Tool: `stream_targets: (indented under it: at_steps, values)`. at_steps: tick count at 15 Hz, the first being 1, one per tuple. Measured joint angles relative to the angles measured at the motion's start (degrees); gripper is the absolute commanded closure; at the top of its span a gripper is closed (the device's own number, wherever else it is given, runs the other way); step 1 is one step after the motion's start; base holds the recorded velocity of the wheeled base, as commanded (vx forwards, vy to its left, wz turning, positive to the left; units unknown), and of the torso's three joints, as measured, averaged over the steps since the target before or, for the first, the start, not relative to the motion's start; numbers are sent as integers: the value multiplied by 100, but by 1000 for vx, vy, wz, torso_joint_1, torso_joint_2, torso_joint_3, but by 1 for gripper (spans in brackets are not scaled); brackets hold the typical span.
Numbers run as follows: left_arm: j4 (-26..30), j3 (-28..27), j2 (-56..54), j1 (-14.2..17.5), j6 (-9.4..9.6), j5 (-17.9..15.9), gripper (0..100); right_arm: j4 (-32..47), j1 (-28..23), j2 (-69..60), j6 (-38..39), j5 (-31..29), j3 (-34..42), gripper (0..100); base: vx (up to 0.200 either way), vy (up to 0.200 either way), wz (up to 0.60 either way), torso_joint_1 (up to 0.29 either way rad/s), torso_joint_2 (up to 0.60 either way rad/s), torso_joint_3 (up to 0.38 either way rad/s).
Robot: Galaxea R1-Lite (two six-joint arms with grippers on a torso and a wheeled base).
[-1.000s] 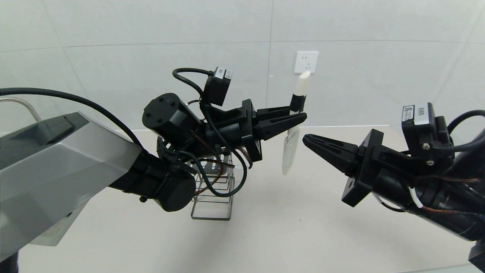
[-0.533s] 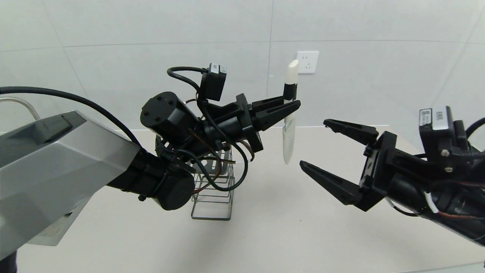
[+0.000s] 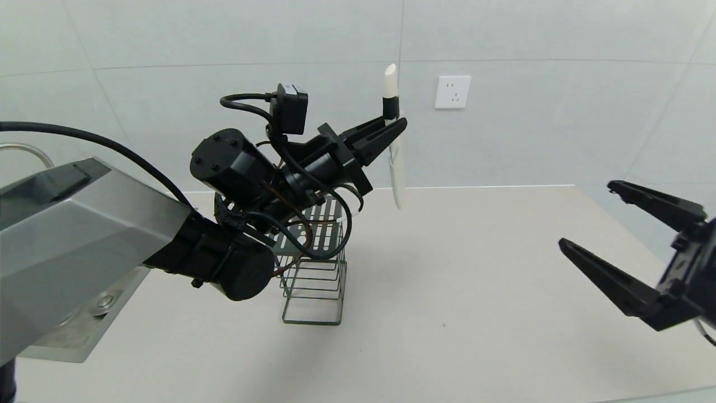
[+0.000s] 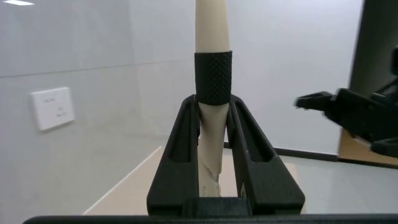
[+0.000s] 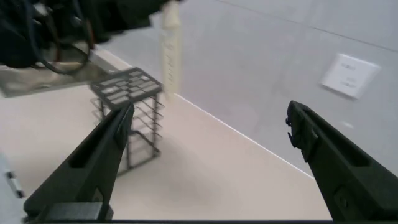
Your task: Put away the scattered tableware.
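The left gripper (image 3: 393,130) is holding the white knife (image 3: 397,173) at the upper centre of the head view, its fingers pinching the handle just below the black band (handle up, blade pointing down). The knife is hanging clear of the tabletop (image 3: 475,291), above and to the right of the wire rack (image 3: 313,285). The right gripper (image 3: 585,212) is sitting at the right edge, fingers spread wide.

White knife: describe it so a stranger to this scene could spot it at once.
On the beige countertop stands a dark wire cutlery rack. Higher up, beside it, the black left gripper is shut on the white knife, blade pointing down. It alone is pale and slim, with a black collar under its cream handle.
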Motion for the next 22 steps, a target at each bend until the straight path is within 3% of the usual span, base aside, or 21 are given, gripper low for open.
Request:
stream_targets:
  at_steps: [3,7,12,15,18,20,22]
  values:
    - [0,128,-132,44,9,139,100,119,-560,-764,-117,5,422,0,0,0,0,0,0,0]
    - [0,646,-389,46,417,407,100,691,-1250,-1966,-191,10,717,0,0,0,0,0,0,0]
    - [-2,1265,-906,46,516,533,100,1482,-1503,-3399,-185,11,795,0,0,0,0,0,0,0]
    - [0,1668,-1254,49,764,708,100,2621,-1685,-4625,-185,22,802,0,0,0,0,0,0,0]
    - [0,1897,-1541,49,784,758,100,4304,-1742,-6067,-251,122,803,0,0,0,0,0,0,0]
    - [-2,1941,-1679,51,786,864,100,4998,-1744,-6704,-301,202,806,0,0,0,0,0,0,0]
    - [-5,1977,-1846,57,784,1062,100,5915,-1751,-7021,-251,-556,811,0,0,0,0,0,0,0]
